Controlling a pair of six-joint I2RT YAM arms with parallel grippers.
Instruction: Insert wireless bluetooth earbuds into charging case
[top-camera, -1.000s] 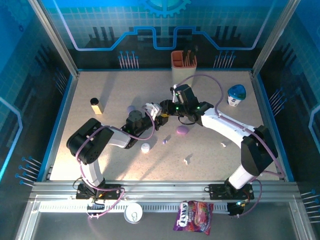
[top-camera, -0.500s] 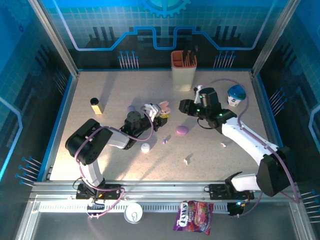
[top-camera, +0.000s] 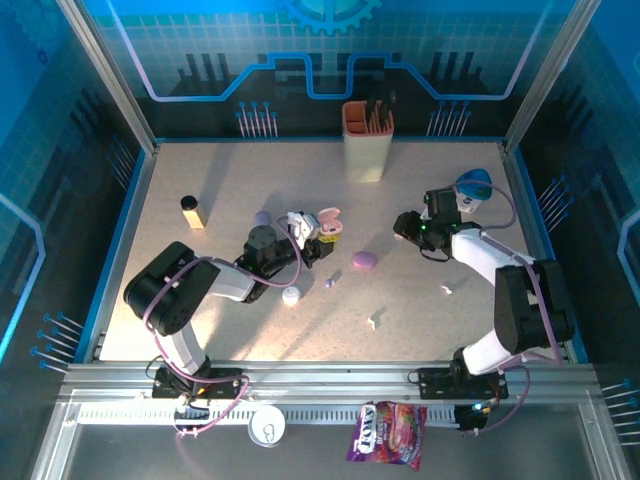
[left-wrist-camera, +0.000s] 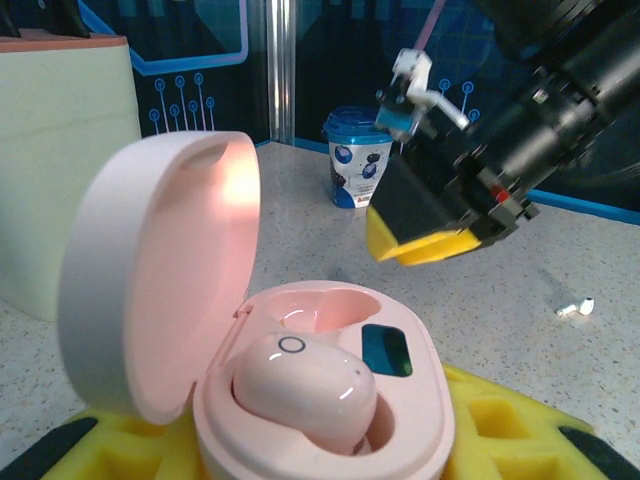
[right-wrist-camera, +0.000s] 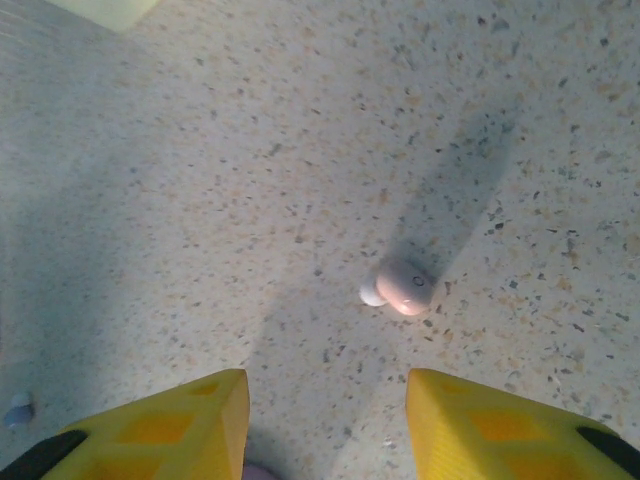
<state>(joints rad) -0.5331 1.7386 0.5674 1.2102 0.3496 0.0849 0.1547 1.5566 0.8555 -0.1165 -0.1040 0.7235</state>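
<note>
Yellow-padded left fingers (left-wrist-camera: 500, 425) clamp a pale pink charging case (left-wrist-camera: 240, 330), lid raised, with one pink earbud (left-wrist-camera: 305, 390) seated in a socket inside. Farther off to the right, the right fingers (right-wrist-camera: 190, 420) stand parted, gripping nothing, above the speckled counter (right-wrist-camera: 250, 150), where a second pink earbud (right-wrist-camera: 405, 288) lies loose just beyond their tips. Behind them stands a blue-lidded tub (left-wrist-camera: 358, 170).

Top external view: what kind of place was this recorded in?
Probably an enclosed robot test cell: blue circuit-print wall panels, aluminium frame posts, and a speckled table with arms bolted at its near edge.
</note>
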